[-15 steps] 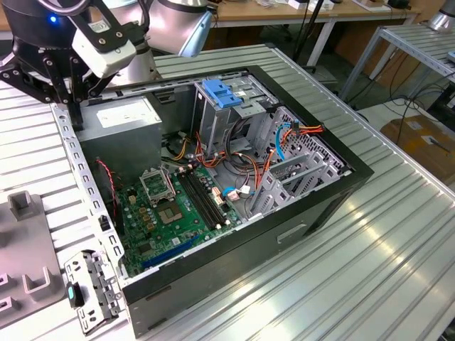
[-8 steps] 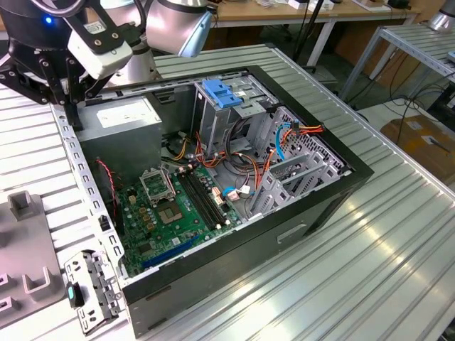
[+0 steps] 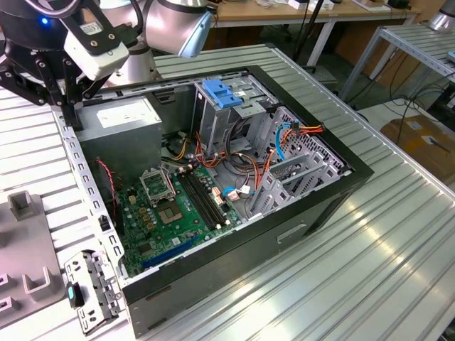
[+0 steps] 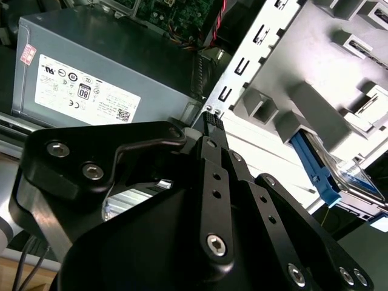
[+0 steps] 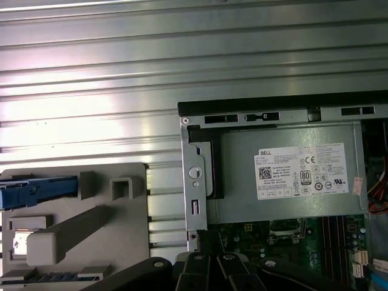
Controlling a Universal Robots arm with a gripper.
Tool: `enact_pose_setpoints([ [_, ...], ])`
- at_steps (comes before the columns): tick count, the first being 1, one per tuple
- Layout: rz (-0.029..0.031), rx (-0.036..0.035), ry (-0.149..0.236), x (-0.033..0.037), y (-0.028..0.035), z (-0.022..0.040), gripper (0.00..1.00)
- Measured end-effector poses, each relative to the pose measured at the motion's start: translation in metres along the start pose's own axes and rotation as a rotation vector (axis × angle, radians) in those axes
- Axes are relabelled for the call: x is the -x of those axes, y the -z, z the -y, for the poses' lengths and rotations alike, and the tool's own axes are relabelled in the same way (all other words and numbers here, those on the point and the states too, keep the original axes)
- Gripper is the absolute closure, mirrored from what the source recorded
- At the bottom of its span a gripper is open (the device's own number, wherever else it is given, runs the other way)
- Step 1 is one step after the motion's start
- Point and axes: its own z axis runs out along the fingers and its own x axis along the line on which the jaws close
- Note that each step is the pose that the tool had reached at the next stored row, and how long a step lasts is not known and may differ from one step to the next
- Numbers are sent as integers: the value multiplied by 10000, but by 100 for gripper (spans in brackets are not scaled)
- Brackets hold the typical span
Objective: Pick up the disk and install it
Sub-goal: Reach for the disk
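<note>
The flat silver-grey disk (image 5: 36, 189) with blue plastic frame sits in a grey moulded holder (image 5: 121, 236) on the ribbed metal bench (image 3: 398, 234), off the exterior view's left of the open black computer case (image 3: 298, 227). Farther back, the arm (image 3: 178, 25) bends down, its black claw (image 4: 211, 120) poised over the case's corner beside the grey power-supply box (image 3: 121, 117); its fingers are shut together, holding nothing.
</note>
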Motion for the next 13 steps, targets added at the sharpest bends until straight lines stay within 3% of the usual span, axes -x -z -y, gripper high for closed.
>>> enact_pose_setpoints([
  [13,-5,0,0,-59,-9,5,89],
])
